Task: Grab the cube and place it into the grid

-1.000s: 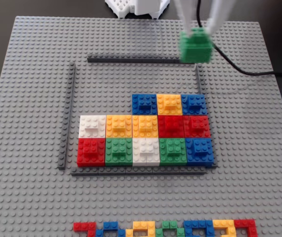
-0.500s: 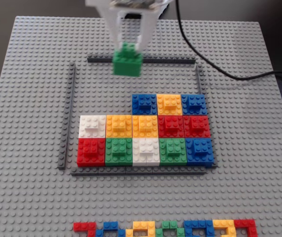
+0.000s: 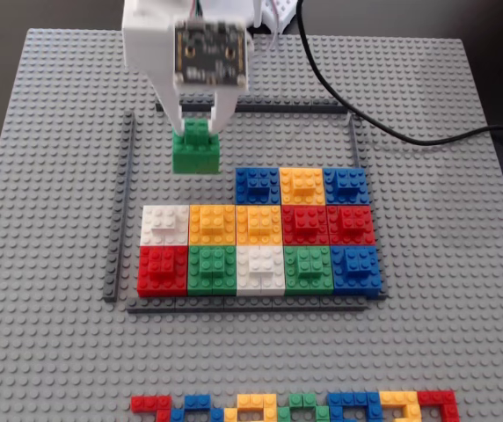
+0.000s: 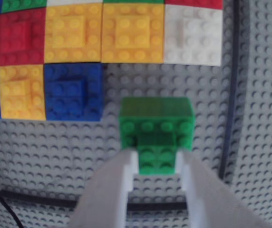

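On the grey studded desk, seen from the fixed view, the grid begins at the left with a thin dark-grey strip, its frame running round rows of coloured blocks. Toward the frame's upper left the cube sits apart from those rows, with bare studs between it and the blue block to its right. The white tool comes down from above, its two fingers clamped on the small brick atop the cube; whether the cube's base touches the studs cannot be told. Further right, a black cable crosses the frame's corner. Along the near edge lies a line of small flat bricks.

From the wrist view, the tool grips the cube on both sides.
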You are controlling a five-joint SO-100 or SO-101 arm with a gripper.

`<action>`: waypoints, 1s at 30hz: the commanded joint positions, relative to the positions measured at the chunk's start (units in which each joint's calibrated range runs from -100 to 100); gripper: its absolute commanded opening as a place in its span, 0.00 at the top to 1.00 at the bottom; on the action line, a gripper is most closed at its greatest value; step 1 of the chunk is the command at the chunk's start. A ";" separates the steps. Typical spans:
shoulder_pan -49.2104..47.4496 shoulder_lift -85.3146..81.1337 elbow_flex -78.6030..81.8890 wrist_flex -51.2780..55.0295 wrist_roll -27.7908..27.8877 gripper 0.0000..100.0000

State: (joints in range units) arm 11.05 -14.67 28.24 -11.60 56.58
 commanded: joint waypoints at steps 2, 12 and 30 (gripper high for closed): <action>-1.36 1.86 -4.27 -0.61 -1.07 0.91; -3.64 5.47 -7.45 -1.20 -2.20 0.91; -2.76 9.17 -7.90 -3.40 -2.10 0.90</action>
State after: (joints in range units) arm 7.62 -4.92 24.45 -14.33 54.29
